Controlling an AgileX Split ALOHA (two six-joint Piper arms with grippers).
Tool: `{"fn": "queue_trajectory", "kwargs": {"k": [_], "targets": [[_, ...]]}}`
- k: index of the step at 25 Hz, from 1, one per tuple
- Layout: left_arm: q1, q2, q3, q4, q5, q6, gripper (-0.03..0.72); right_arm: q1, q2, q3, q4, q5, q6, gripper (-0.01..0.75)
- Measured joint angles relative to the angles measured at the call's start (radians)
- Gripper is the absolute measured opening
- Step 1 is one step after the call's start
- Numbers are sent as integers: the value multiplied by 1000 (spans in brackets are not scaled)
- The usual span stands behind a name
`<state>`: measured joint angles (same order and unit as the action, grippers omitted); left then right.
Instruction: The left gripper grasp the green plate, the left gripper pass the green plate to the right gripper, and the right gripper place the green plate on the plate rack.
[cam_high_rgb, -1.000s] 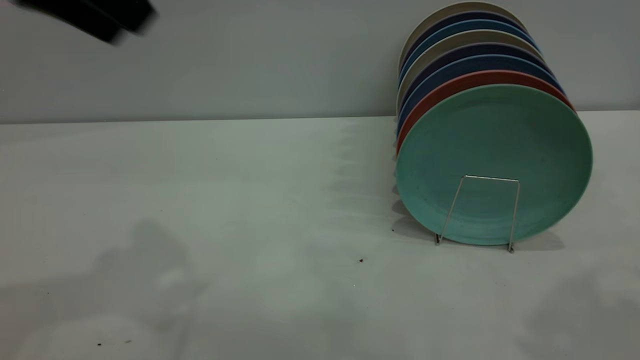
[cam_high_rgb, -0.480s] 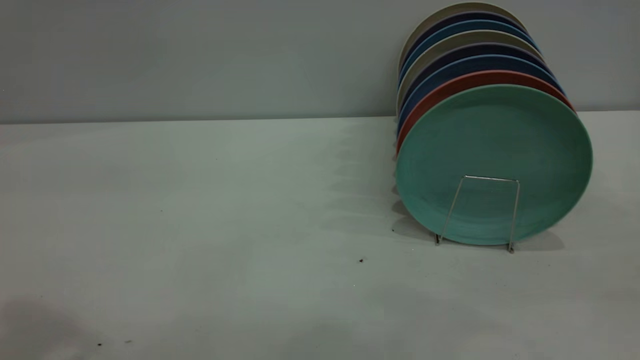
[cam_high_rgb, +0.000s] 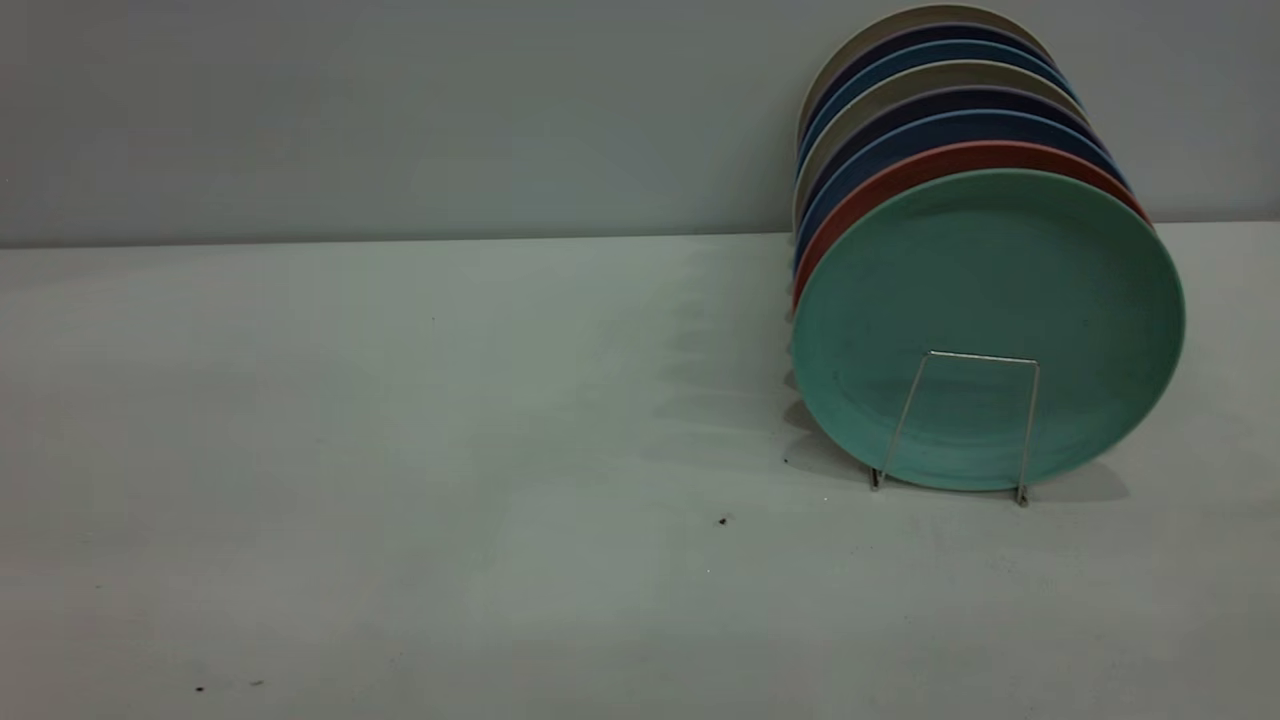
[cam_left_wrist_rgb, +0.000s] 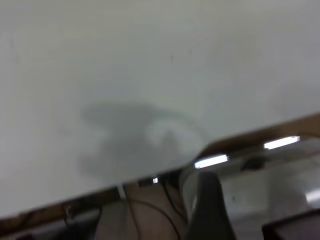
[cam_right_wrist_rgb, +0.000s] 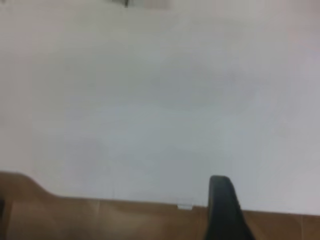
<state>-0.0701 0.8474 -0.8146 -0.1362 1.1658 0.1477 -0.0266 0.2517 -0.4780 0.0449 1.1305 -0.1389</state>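
Green plate: the round matte teal-green plastic plate (cam_high_rgb: 988, 300) stood on edge at the front of the row, leaning back against a terracotta-red plate (cam_high_rgb: 960, 160), with dark blue and beige plates behind that.

Plate rack: the thin silver wire rack (cam_high_rgb: 965, 420) showed one squared upright loop in front of the green plate's lower face, its feet on the pale grey table (cam_high_rgb: 400, 450).

Task status: judged from this layout, the plate was already racked, so little or nothing remained to do.

Left gripper: absent from the exterior view; its wrist view showed a single dark finger (cam_left_wrist_rgb: 210, 210) above the table edge, well away from the plates. I could not tell how far its fingers were spread.

Right gripper: also out of the exterior view; its wrist view showed one dark finger (cam_right_wrist_rgb: 225, 210) over bare table. Its opening could not be told either, and nothing was seen held in it.

Risk: the plate leaned on its neighbours with only the one wire loop visibly holding its foot, so a knock to the table or rack could probably slide it forward over that loop.

Risk, arms: any arm sweep back across the table might clip the row's exposed rims and topple it.
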Motion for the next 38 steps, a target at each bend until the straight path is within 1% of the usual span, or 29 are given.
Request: {"fn": "queue_trajectory", "kwargs": {"k": [1, 4, 7, 10, 12, 19, 26, 32, 38], "targets": [[0, -30, 43, 5, 0, -2, 591, 17, -14, 0, 0, -1, 6, 479], [0, -120, 148, 46, -2, -13, 591, 35, -31, 1, 8, -1, 9, 479], [0, -213, 224, 85, -11, -26, 591, 37, -33, 1, 10, -1, 10, 479], [0, -305, 289, 91, -51, -31, 591, 37, -33, 1, 13, -1, 10, 479], [0, -354, 322, 91, -56, -31, 591, 37, -33, 1, 13, -1, 10, 479], [0, -510, 328, 91, -56, -31, 591, 37, -44, 3, 13, -1, 10, 479], [0, -644, 328, 91, -53, -31, 591, 37, -253, 5, 14, 2, 12, 479], [-14, -749, 328, 92, -49, -31, 591, 37, -268, 5, 14, 7, 13, 479], [47, -864, 328, 92, -39, -31, 591, 37, -268, 5, 15, 7, 13, 479]]}}
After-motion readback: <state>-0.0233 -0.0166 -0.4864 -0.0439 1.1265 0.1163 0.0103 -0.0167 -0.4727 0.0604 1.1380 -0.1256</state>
